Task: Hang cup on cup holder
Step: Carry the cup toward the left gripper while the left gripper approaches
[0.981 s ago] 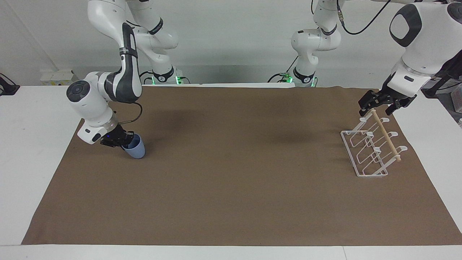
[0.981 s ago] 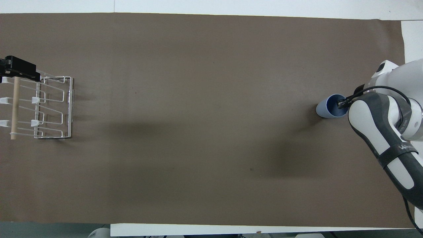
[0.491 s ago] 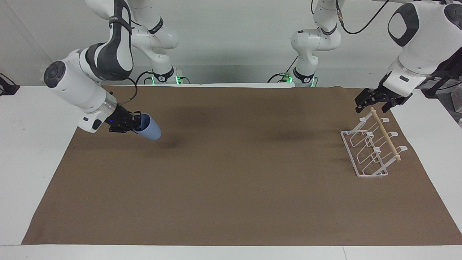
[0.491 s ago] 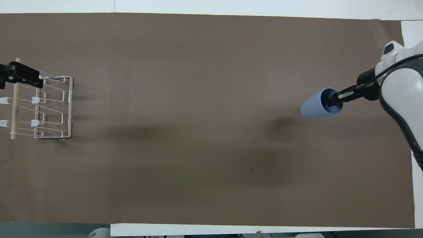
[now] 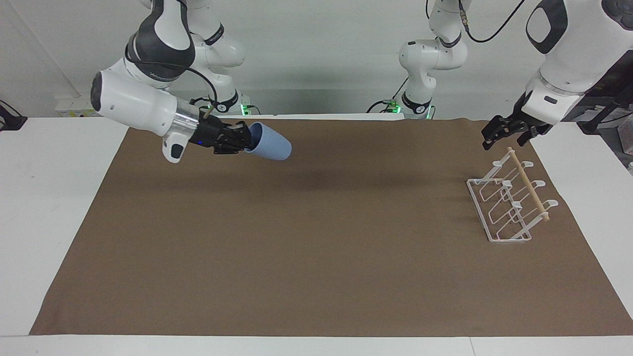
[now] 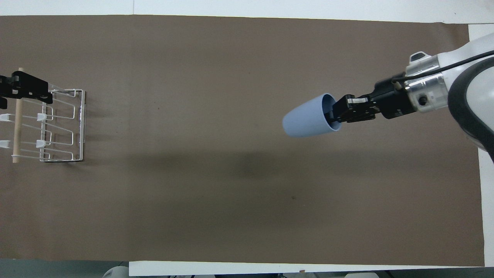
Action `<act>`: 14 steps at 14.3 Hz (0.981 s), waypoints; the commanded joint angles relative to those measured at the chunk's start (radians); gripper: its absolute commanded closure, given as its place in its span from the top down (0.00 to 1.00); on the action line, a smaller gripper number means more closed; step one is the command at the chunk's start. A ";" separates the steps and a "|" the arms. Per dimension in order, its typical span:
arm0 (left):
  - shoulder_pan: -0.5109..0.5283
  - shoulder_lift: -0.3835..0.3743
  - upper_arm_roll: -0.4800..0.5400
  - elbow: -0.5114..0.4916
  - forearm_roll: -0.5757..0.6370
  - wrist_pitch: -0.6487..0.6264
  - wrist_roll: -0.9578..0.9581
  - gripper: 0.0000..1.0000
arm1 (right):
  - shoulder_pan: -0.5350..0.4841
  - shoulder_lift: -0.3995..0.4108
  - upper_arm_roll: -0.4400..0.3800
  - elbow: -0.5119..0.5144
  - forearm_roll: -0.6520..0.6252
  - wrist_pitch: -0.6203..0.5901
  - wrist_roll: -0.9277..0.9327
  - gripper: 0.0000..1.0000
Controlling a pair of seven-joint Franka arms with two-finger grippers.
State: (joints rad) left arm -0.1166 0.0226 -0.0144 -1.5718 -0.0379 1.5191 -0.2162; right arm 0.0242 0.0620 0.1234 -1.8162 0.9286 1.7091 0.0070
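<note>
The facing view shows the right gripper (image 5: 246, 139) up in the air, carrying the cup (image 5: 269, 143) clear of the brown mat (image 5: 306, 237); only there can the height be read. The overhead view shows what the facing one hides: one finger reaches inside the cup's (image 6: 310, 121) mouth, so the right gripper's (image 6: 336, 112) jaws are clenched on the rim. The cup lies on its side in the air, base pointing toward the cup holder (image 5: 509, 202), well apart from it.

The left gripper (image 5: 509, 133) hangs just above the cup holder's wooden dowel (image 5: 527, 183), at the end farther from the robots, and does not touch it in the facing view. From overhead the left gripper (image 6: 23, 88) covers the dowel's (image 6: 16, 127) end. Its jaws are released.

The cup holder (image 6: 61, 127) stands on the mat at the left arm's end of the surface (image 5: 44, 198), and is white. A pale wall rises past the arms' bases.

There are one cup, one cup holder and two arms.
</note>
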 commanded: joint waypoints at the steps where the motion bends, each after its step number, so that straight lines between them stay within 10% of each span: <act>1: -0.037 -0.081 -0.001 -0.128 -0.066 0.028 -0.225 1.00 | 0.115 -0.010 0.005 -0.043 0.171 0.151 0.164 0.00; 7: -0.141 -0.122 -0.001 -0.209 -0.220 0.073 -0.774 1.00 | 0.253 0.021 0.005 -0.098 0.398 0.352 0.199 0.00; 14: -0.205 -0.138 -0.001 -0.275 -0.367 0.308 -1.256 1.00 | 0.296 0.019 0.005 -0.126 0.150 0.412 0.226 0.00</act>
State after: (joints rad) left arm -0.3060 -0.0745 -0.0241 -1.7748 -0.3556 1.7674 -1.3939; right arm 0.3040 0.0927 0.1318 -1.9307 1.1112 2.1005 0.2018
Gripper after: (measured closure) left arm 0.000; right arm 0.956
